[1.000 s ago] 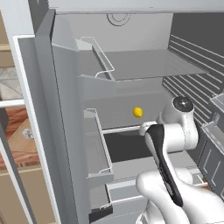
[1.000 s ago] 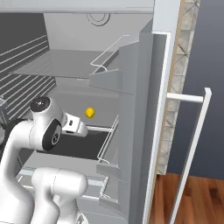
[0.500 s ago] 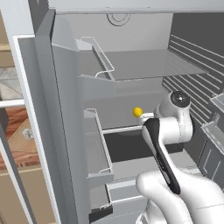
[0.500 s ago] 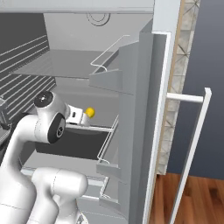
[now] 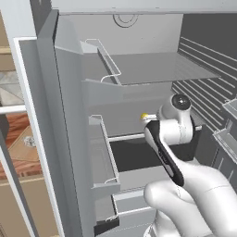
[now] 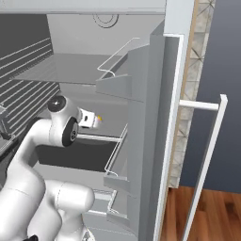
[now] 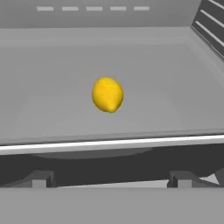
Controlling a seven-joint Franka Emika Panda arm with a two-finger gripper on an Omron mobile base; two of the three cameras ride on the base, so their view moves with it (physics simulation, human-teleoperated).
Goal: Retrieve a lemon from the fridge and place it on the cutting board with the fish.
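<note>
I see the lemon (image 7: 107, 94) lying alone on a grey shelf (image 7: 175, 87) inside the open fridge (image 5: 65, 139); my fingers (image 7: 188, 177) stand apart, short of it.

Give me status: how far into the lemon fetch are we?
Done: the fridge stands open. In hand: the gripper points at the lemon, which lies on a grey shelf ahead of the fingertips, not gripped. Left: grasp it, withdraw, carry it to the cutting board.
</note>
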